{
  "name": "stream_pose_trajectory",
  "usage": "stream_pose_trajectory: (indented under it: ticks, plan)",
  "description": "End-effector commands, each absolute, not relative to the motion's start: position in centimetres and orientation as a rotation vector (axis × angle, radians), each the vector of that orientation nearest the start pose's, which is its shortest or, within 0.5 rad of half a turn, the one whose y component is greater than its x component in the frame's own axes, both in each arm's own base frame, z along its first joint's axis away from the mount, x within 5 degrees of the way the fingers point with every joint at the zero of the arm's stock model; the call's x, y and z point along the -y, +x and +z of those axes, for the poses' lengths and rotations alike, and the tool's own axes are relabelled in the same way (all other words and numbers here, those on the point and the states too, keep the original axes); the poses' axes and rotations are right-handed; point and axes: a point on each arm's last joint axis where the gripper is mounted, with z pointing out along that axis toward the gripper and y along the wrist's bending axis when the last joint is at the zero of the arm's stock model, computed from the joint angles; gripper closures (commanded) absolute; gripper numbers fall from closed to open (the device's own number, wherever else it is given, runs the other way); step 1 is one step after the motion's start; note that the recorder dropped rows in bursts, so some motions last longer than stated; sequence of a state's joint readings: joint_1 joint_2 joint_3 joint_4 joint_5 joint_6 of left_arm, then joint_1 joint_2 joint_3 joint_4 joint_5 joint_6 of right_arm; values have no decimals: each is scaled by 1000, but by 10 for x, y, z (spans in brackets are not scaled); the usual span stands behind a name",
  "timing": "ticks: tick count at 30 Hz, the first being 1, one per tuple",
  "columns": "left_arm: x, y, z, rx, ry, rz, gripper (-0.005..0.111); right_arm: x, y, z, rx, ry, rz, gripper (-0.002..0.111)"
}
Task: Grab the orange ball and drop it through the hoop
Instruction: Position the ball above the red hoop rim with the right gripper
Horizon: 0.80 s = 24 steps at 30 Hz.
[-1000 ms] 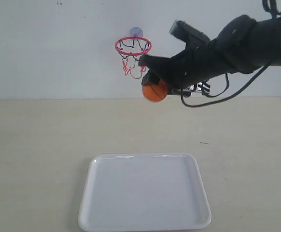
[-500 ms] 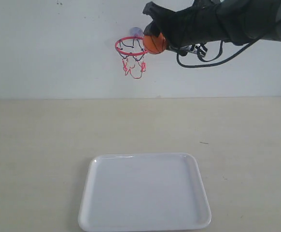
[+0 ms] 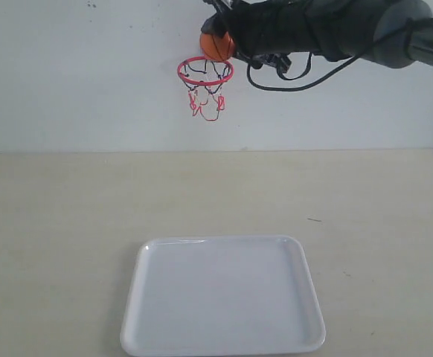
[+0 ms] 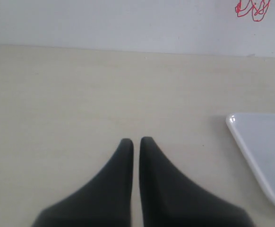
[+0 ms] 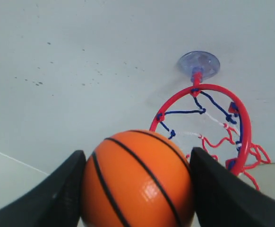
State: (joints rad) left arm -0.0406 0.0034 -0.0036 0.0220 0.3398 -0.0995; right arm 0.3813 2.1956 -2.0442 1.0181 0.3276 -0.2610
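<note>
The orange ball [image 3: 216, 46] with black seams hangs just above the right part of the hoop's red ring [image 3: 204, 71], held between the black fingers of my right gripper [image 3: 220, 43]. In the right wrist view the orange ball [image 5: 136, 179] fills the space between both fingers of the right gripper [image 5: 136, 184], with the hoop [image 5: 236, 127] and its suction cup [image 5: 198, 63] on the wall behind it. My left gripper [image 4: 133, 142] hovers over the table, shut on nothing. It is out of the exterior view.
A white tray [image 3: 224, 338] lies on the beige table below the hoop; its corner [image 4: 260, 151] shows in the left wrist view. The white wall stands right behind the hoop. A black cable [image 3: 298, 78] loops under the right arm.
The right arm has lifted the ball from below and beside the net up to rim height, then further up and left, above the ring.
</note>
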Motion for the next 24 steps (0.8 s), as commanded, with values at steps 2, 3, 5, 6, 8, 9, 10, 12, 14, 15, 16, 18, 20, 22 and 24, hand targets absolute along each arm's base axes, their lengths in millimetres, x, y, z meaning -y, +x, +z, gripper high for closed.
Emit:
stream_pose_trajectory:
  ticks: [2, 3, 5, 6, 8, 9, 10, 12, 14, 15, 16, 18, 20, 22, 24]
  plan:
    - [2, 54, 183, -1819, -31, -79, 103, -221, 496, 309, -1886, 165, 1012, 108]
    - [2, 54, 183, -1819, -31, -79, 103, -221, 498, 306, -1885, 173, 1005, 108]
    - [2, 54, 183, -1819, -31, -79, 103, -220, 499, 304, -1879, 185, 999, 108]
    - [2, 54, 183, -1819, -31, -79, 103, -220, 500, 305, -1872, 190, 994, 108]
    - [2, 54, 183, -1819, -31, -79, 103, -219, 501, 306, -1855, 205, 985, 108]
    - [2, 54, 183, -1819, -31, -79, 103, -219, 501, 306, -1847, 213, 982, 108]
    - [2, 54, 183, -1819, -31, -79, 103, -218, 501, 307, -1842, 218, 980, 108]
    - [2, 54, 183, -1819, -31, -79, 103, -218, 502, 307, -1836, 225, 977, 108]
    - [2, 54, 183, -1819, -31, -79, 103, -220, 501, 308, -1827, 231, 978, 108]
    - [2, 54, 183, -1819, -31, -79, 103, -221, 501, 308, -1824, 232, 977, 108]
    - [2, 54, 183, -1819, -31, -79, 103, -222, 500, 309, -1817, 240, 981, 108]
    - [2, 54, 183, -1819, -31, -79, 103, -230, 497, 309, -1806, 237, 985, 108]
    - [2, 54, 183, -1819, -31, -79, 103, -237, 495, 310, -1789, 223, 968, 108]
    - [2, 54, 183, -1819, -31, -79, 103, -241, 494, 309, -1776, 223, 952, 108]
    - [2, 54, 183, -1819, -31, -79, 103, -245, 494, 307, -1771, 218, 953, 108]
